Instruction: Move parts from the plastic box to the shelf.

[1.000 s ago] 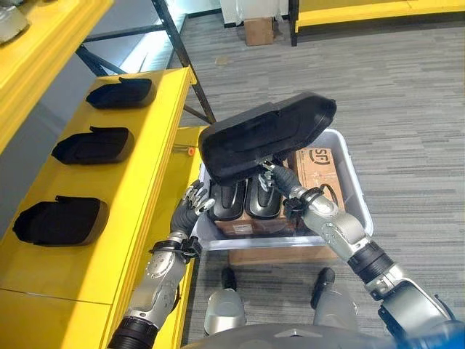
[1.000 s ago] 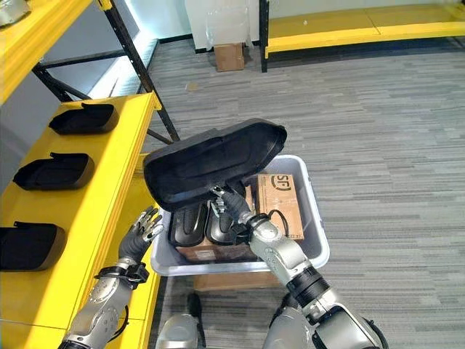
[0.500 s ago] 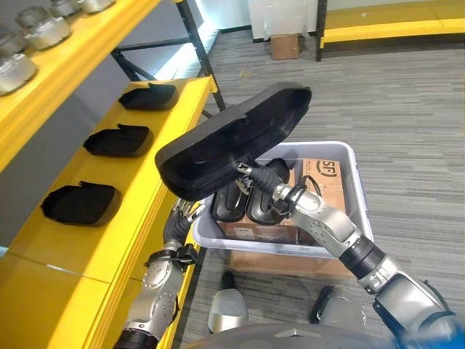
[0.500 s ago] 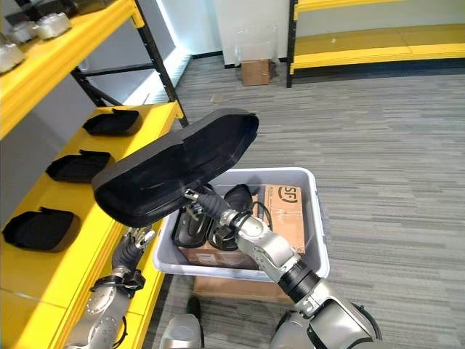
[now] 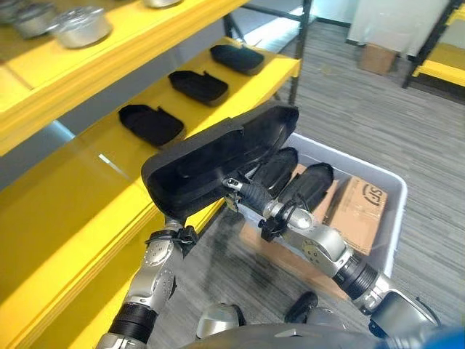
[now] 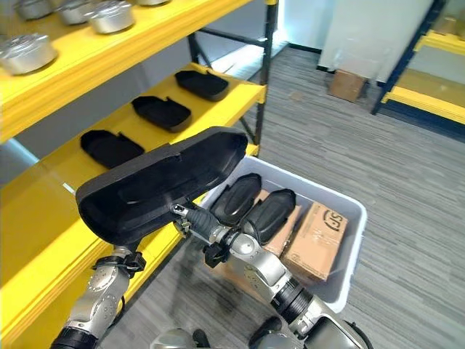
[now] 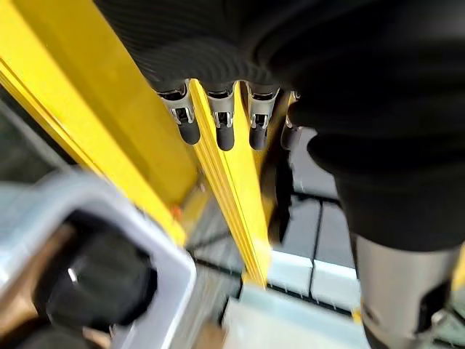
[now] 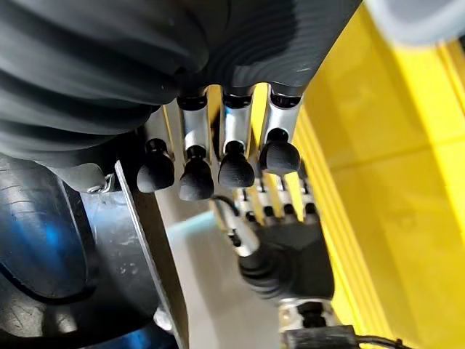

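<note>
Here your left hand hangs under the part with fingers straight, and your right hand pinches its lower edge. The part looks stiff, light but bulky; support it underneath. It's between box and shelf.

The only print was a dark mark on the top of the cardboard box (a short logo, stamped near one end), which lay inside the plastic box. Nothing else legible.
</note>
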Available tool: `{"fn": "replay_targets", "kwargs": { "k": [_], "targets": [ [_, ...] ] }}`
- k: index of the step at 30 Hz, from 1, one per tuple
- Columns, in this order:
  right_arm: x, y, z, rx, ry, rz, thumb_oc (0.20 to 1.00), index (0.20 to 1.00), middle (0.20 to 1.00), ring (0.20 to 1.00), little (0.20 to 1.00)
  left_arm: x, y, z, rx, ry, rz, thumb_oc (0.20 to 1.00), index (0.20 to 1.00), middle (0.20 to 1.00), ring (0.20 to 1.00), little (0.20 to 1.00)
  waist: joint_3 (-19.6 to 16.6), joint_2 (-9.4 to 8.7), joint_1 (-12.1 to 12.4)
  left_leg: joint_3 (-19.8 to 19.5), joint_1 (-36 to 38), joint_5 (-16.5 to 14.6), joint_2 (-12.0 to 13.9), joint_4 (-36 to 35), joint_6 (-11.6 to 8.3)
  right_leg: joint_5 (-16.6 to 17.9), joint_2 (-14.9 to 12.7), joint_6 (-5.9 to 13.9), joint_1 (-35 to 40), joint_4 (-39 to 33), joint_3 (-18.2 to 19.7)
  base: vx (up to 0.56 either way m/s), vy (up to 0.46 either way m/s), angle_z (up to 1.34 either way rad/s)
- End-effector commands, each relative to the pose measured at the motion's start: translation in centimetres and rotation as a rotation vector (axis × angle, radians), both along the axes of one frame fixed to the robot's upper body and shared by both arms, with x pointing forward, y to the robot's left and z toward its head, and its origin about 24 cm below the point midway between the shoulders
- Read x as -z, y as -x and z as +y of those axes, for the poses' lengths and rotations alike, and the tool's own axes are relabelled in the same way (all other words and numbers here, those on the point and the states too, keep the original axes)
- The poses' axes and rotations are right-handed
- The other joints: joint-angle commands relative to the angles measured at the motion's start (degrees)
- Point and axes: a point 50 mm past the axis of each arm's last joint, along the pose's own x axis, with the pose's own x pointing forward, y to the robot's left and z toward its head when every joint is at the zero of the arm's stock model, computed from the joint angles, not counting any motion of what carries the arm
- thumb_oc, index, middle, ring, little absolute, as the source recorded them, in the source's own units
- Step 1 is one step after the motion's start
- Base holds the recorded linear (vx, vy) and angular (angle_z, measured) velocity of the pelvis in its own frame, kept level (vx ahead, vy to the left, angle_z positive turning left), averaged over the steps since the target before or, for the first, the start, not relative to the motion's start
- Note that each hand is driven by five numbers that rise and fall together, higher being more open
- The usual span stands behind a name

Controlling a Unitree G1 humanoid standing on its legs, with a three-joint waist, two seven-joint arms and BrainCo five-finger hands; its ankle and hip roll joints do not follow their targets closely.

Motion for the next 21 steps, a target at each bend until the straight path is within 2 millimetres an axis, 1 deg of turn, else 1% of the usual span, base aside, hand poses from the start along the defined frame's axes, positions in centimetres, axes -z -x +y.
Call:
{"fn": "replay_targets", "kwargs": {
  "k": [1,2,3,4,5,8,9,11,12,15,16,17,18,19,20,21],
  "targets": [
    [-5.5,0.2,2.9,-0.088,-0.214,-0.133,0.200,0.200,0.200,0.200,0.200,-3.0,0.1,0.7,0.059,-0.098,-0.130,1.000,1.000,1.000,1.000,1.000,-1.6,-0.46,2.3,-1.7,1.5,5.5,1.7,-6.1,-1.30,3.4,2.0,8.06,6.9,-5.0,0.7,-0.06,0.127,0.62],
    [-5.5,0.2,2.9,-0.089,-0.212,-0.128,0.200,0.200,0.200,0.200,0.200,-3.0,0.1,0.7,0.059,-0.098,-0.129,1.000,1.000,1.000,1.000,1.000,-1.6,-0.45,2.4,-1.9,1.6,5.8,1.6,-6.4,-1.31,3.5,2.0,8.12,7.0,-5.1,0.6,-0.07,0.149,0.53],
    [-4.7,0.3,3.1,-0.082,-0.192,-0.093,0.200,0.200,0.200,0.200,0.200,-3.0,0.3,1.0,0.049,-0.098,-0.130,1.000,1.000,1.000,1.000,1.000,-1.8,-0.37,3.5,-3.2,1.4,6.8,1.1,-8.0,-1.31,3.8,2.1,8.35,7.4,-5.6,0.5,-0.07,0.120,0.54],
    [-4.2,0.3,3.2,-0.073,-0.175,-0.073,0.200,0.200,0.200,0.200,0.200,-2.9,0.4,1.2,0.045,-0.096,-0.129,1.000,1.000,1.000,1.000,1.000,-1.9,-0.36,4.1,-3.9,1.1,7.1,0.9,-8.3,-1.30,4.0,2.1,8.42,7.7,-5.9,0.4,-0.08,0.140,0.19],
    [-4.0,0.2,3.2,-0.066,-0.163,-0.064,0.200,0.200,0.200,0.200,0.200,-2.9,0.5,1.3,0.041,-0.095,-0.128,1.000,1.000,1.000,1.000,1.000,-1.9,-0.37,4.4,-4.2,0.9,7.2,0.8,-8.4,-1.30,4.0,2.2,8.45,7.8,-6.0,0.3,-0.08,0.113,0.12],
    [-2.1,-0.3,3.1,-0.024,-0.112,-0.010,0.200,0.200,0.200,0.200,0.200,-2.6,0.9,1.7,0.026,-0.088,-0.127,1.000,1.000,1.000,1.000,1.000,-2.1,-0.69,6.4,-5.9,-0.3,7.7,0.0,-8.6,-1.14,4.3,2.5,8.53,8.9,-7.1,-0.7,-0.10,0.115,0.09],
    [-1.8,-0.3,3.1,-0.017,-0.110,0.000,0.200,0.200,0.200,0.200,0.200,-2.5,1.0,1.8,0.022,-0.087,-0.127,1.000,1.000,1.000,1.000,1.000,-2.1,-0.79,6.7,-6.1,-0.5,7.7,-0.1,-8.6,-1.12,4.5,2.6,8.58,9.2,-7.4,-0.9,-0.09,0.114,0.17],
    [-1.1,-0.6,3.1,0.001,-0.111,0.032,0.200,0.200,0.200,0.200,0.200,-2.3,1.3,2.0,0.015,-0.083,-0.127,1.000,1.000,1.000,1.000,1.000,-2.2,-0.96,7.5,-6.6,-0.8,7.9,-0.5,-8.6,-1.04,5.2,2.5,8.76,9.9,-8.3,-1.6,-0.09,0.132,0.21],
    [-0.6,-0.9,3.0,0.021,-0.107,0.050,0.200,0.200,0.200,0.200,0.200,-2.1,1.5,2.1,0.015,-0.080,-0.126,1.000,1.000,1.000,1.000,1.000,-2.3,-1.05,8.2,-6.8,-1.0,7.9,-0.9,-8.6,-0.90,6.0,2.1,8.96,10.3,-8.9,-2.1,-0.09,0.163,0.07],
    [-0.3,-1.4,2.8,0.060,-0.108,0.079,0.200,0.200,0.200,0.200,0.200,-2.0,1.7,2.2,0.019,-0.091,-0.127,1.000,1.000,1.000,1.000,1.000,-2.6,-1.17,9.1,-7.2,-1.3,7.9,-1.4,-8.6,-0.65,7.1,1.4,9.25,10.9,-9.2,-3.0,-0.08,0.141,0.08],
    [-0.2,-1.8,2.5,0.089,-0.112,0.086,0.200,0.200,0.200,0.200,0.200,-1.9,1.8,2.1,0.029,-0.095,-0.132,1.000,1.000,1.000,1.000,1.000,-2.8,-1.10,9.4,-8.2,-1.5,7.9,-1.8,-8.6,-0.28,6.5,1.4,9.00,11.1,-8.0,-2.2,-0.07,0.122,0.23],
    [-0.2,-2.2,2.1,0.119,-0.113,0.083,0.200,0.200,0.200,0.200,0.200,-2.0,1.6,2.1,0.043,-0.097,-0.138,1.000,1.000,1.000,1.000,1.000,-2.9,-1.17,8.9,-10.3,-1.9,7.6,-2.2,-8.6,0.31,5.7,1.9,8.78,10.6,-6.9,0.5,0.00,0.071,0.69],
    [0.1,-2.7,0.8,0.197,-0.121,0.073,0.200,0.200,0.200,0.200,0.200,-2.2,1.1,1.5,0.103,-0.106,-0.150,1.000,1.000,1.000,1.000,1.000,-2.5,-1.69,6.7,-17.1,-2.6,6.7,-3.9,-8.6,2.05,3.6,5.2,8.36,8.7,-5.1,11.2,0.05,-0.001,1.11],
    [0.2,-2.7,0.4,0.212,-0.122,0.071,0.200,0.200,0.200,0.200,0.200,-2.3,1.0,1.3,0.112,-0.108,-0.153,1.000,1.000,1.000,1.000,1.000,-2.3,-1.84,6.0,-18.8,-2.7,6.5,-4.2,-8.6,2.42,2.7,6.2,8.19,8.5,-4.9,13.4,0.02,-0.029,2.07],
    [0.5,-2.9,-0.4,0.241,-0.126,0.071,0.200,0.200,0.200,0.200,0.200,-2.3,0.9,1.0,0.131,-0.110,-0.160,1.000,1.000,1.000,1.000,1.000,-2.1,-2.00,4.9,-21.5,-3.6,7.5,-4.8,-8.6,3.40,3.2,8.0,7.39,7.4,-4.6,16.6,0.00,-0.030,2.37],
    [0.8,-3.1,-1.1,0.261,-0.128,0.069,0.200,0.200,0.200,0.200,0.200,-2.3,0.8,0.9,0.146,-0.112,-0.164,1.000,1.000,1.000,1.000,1.000,-2.0,-2.15,4.3,-23.4,-3.7,7.5,-5.3,-8.6,3.55,3.1,8.9,7.31,7.1,-4.8,18.9,0.01,-0.038,2.12]
  ]
}}
